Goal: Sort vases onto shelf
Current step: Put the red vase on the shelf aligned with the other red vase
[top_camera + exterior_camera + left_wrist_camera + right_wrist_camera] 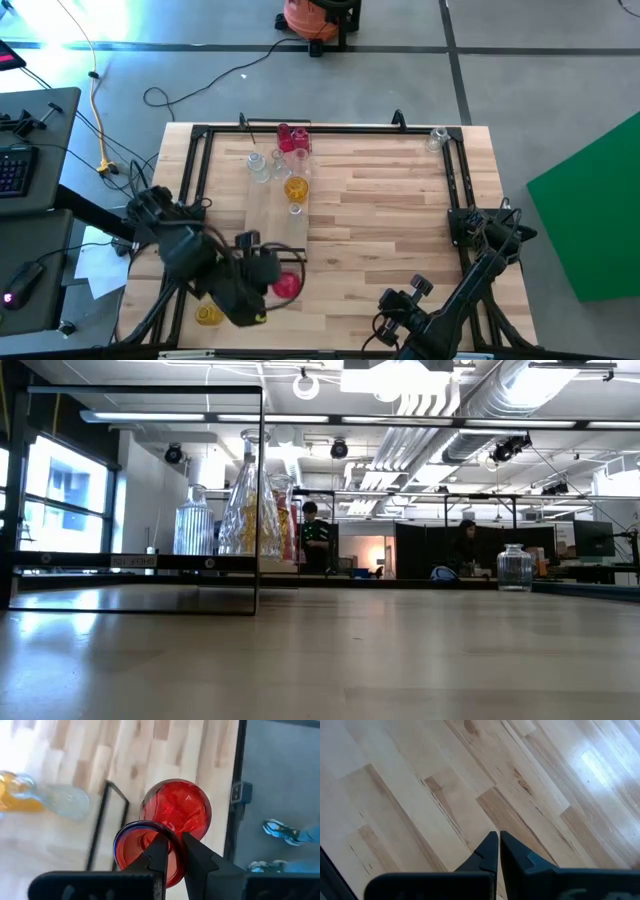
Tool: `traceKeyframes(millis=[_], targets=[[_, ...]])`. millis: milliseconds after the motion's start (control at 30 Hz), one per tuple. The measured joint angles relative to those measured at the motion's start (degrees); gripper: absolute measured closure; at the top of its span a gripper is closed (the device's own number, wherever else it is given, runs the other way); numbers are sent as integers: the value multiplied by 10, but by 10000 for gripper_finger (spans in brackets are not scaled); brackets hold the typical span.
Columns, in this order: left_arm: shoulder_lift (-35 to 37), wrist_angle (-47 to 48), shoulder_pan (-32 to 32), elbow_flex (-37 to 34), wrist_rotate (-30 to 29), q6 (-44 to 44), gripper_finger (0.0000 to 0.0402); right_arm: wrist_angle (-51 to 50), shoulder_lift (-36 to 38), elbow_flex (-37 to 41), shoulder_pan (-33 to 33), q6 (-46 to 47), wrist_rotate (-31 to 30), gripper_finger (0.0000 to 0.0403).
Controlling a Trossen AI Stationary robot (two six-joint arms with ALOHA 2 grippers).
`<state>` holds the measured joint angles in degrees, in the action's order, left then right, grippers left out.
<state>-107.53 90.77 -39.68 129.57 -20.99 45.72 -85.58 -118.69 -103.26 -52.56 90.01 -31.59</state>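
My left gripper (272,275) is near the table's near-left corner, shut on a red vase (290,285) that shows in the middle of the left wrist view (175,807). The shelf (275,215) is a light board with a thin black frame, left of the table's middle. At its far end stand red (290,138), clear (258,166) and amber (295,188) vases, which also show in the low view (250,500). One amber vase (207,315) lies by the near-left edge. A clear vase (435,138) stands at the far-right corner. My right gripper (498,836) waits shut over bare wood near the near edge. My left gripper holds the red vase by the rim of its mouth (170,829). One finger (159,851) is inside the mouth and the other (196,856) is outside the wall. The fingers come from above, pointing down. The body tilts away below them; whether its base touches the table I cannot tell.
The table has a raised black frame (330,128) along its edges, with clamps on the far rail. The shelf's black wire frame (260,500) stands upright at its near end. Wide bare wood lies between the shelf and the right arm. A person's shoes (280,830) show on the floor beyond the table edge.
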Motion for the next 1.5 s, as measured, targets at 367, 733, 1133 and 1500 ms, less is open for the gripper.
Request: traceKeyframes(millis=[367,733,1133,1500], targets=[[93,-7,82,4,-62,-91,373,17,0,0,0,14,-5,403],[171,-7,203,4,-96,-201,373,16,0,0,2,17,-6,403],[249,-8,409,-41,-62,-348,373,16,0,0,10,79,-27,403],[387,-42,601,-310,26,-499,375,25,0,0,59,100,2,403]])
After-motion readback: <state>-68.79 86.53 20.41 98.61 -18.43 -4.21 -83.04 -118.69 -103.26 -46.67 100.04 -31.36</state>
